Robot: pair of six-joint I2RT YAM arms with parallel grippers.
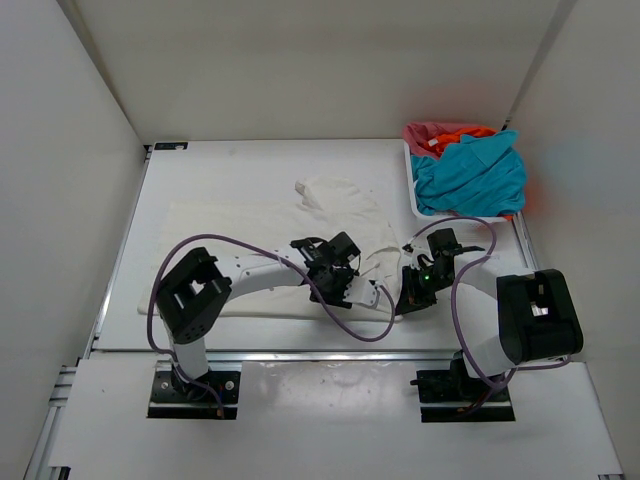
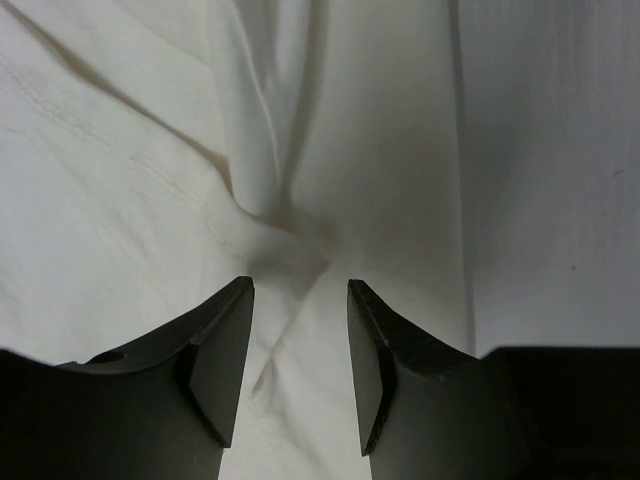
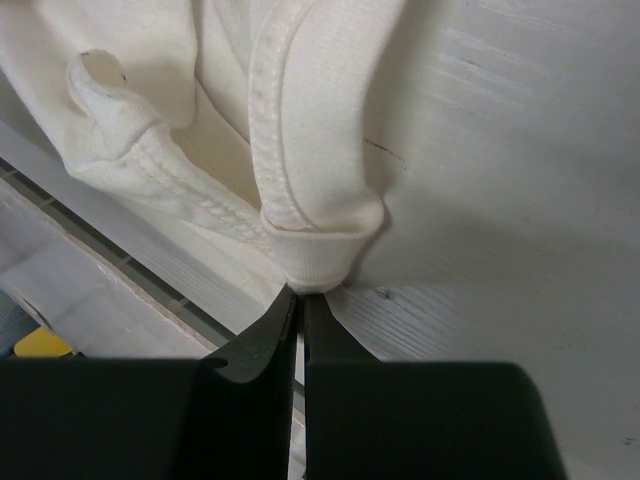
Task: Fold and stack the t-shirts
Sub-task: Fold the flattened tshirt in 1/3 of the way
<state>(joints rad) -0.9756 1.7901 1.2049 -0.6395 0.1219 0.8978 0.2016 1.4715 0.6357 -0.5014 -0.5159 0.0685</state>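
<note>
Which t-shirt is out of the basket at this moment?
The white t-shirt, spread on the table; the teal-blue t-shirt, orange t-shirt and pinkish-red t-shirt are heaped in the basket.

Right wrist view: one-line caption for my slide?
Right gripper pinches a ribbed edge of the white t-shirt over the table.

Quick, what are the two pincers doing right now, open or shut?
Left pincer: open, over the white t-shirt, gripping nothing.
Right pincer: shut on the white t-shirt's ribbed edge.
</note>
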